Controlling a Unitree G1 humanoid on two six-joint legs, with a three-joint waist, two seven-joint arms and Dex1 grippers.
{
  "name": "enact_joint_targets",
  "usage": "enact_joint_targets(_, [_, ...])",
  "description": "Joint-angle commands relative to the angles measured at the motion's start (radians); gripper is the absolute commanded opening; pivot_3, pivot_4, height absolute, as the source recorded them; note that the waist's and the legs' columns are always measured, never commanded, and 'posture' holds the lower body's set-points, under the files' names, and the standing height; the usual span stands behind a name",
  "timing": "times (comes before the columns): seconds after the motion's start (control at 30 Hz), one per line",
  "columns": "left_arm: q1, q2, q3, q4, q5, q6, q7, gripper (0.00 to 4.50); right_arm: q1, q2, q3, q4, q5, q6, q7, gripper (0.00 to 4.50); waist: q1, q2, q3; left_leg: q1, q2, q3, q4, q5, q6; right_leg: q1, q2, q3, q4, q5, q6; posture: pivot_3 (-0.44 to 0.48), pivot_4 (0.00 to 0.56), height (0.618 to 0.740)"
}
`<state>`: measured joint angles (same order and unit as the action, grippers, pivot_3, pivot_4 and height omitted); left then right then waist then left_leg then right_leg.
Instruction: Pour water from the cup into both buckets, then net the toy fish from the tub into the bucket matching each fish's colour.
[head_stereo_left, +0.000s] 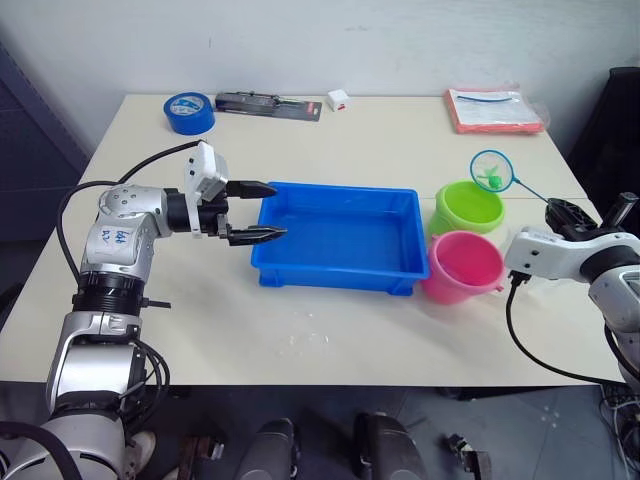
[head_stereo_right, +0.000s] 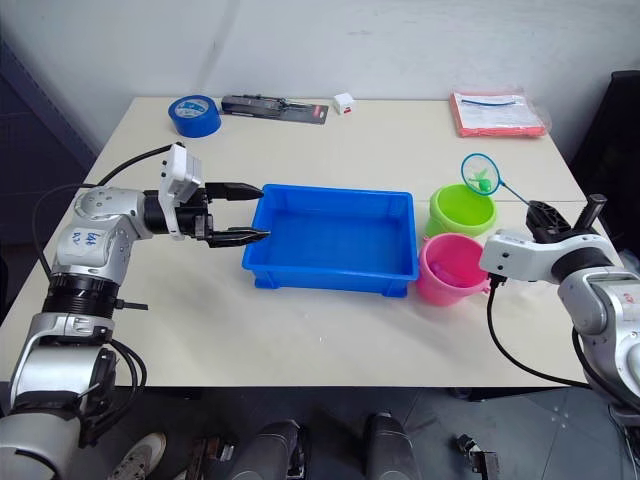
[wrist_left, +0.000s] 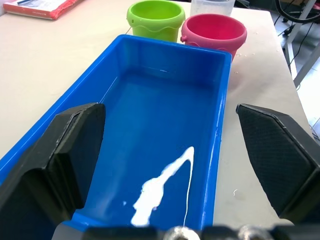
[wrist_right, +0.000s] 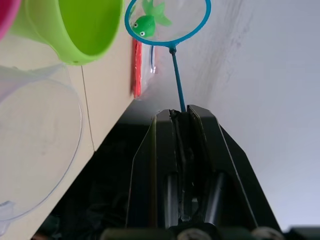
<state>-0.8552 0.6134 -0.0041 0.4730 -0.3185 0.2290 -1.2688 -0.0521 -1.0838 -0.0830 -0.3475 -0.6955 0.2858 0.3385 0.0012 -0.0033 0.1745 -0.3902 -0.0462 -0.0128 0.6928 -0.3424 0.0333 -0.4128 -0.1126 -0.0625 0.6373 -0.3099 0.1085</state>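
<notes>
The net (wrist_right: 167, 22) is held by its thin handle in the right gripper (wrist_right: 181, 117), whose fingers are pressed together on the handle; one green fish (wrist_right: 148, 21) is carried in the mesh. The ring is seen raised above the table, over or just beyond the far rim of the green bucket (head_stereo_left: 468, 207); whether it is truly centred over the opening cannot be told. The pink bucket (head_stereo_left: 462, 267) sits touching the green one on the near side, and the clear cup (wrist_right: 35, 145) is beside both, closest to the gripper. Judged risk: if the net is tipped before it is fully over the green opening, the fish could be dropped onto the table or into the pink bucket, giving a wrong colour match. The long thin handle is clamped only at its end, so swing or slip in the grip is likely if the wrist is rotated fast. The fish might also be snagged in the mesh and not released. A low sweep could knock a bucket or the cup and spill water. The left gripper (head_stereo_left: 254, 212) is held with fingers apart at the near-left corner of the tub (head_stereo_left: 340, 268), not gripping it; no fish are made out in the tub, so this may be the last one.
</notes>
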Motion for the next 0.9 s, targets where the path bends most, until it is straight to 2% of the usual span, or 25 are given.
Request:
enact_joint_targets(0.03, [-0.001, 0.015, 0.023, -0.047, -0.013, 0.002, 0.001, 4.50, 0.036, 0.022, -0.024, -0.014, -0.095, -0.018, -0.069, 0.80, 0.000, 0.000, 0.000, 0.000, 0.000, 0.000, 0.000, 0.000, 0.000, 0.000, 0.000, 0.000, 0.000, 0.000, 0.000, 0.000, 0.150, 0.737])
enact_joint_targets(0.4, [0.007, 0.015, 0.027, -0.057, -0.013, 0.010, 0.008, 4.50, 0.104, 0.126, -0.007, -0.008, -0.280, -0.052, -0.169, 0.80, 0.000, 0.000, 0.000, 0.001, 0.000, 0.002, 0.000, 0.000, 0.000, 0.000, 0.001, 0.000, 0.000, 0.000, 0.000, 0.000, 0.150, 0.737])
enact_joint_targets(0.9, [0.022, 0.020, 0.033, -0.071, -0.016, 0.011, 0.015, 4.50, 0.054, 0.141, 0.027, 0.056, -0.433, -0.125, -0.244, 0.80, -0.002, 0.000, 0.000, 0.001, 0.000, 0.002, 0.000, 0.000, 0.000, 0.000, 0.001, 0.000, 0.001, 0.000, 0.000, 0.000, 0.150, 0.737])
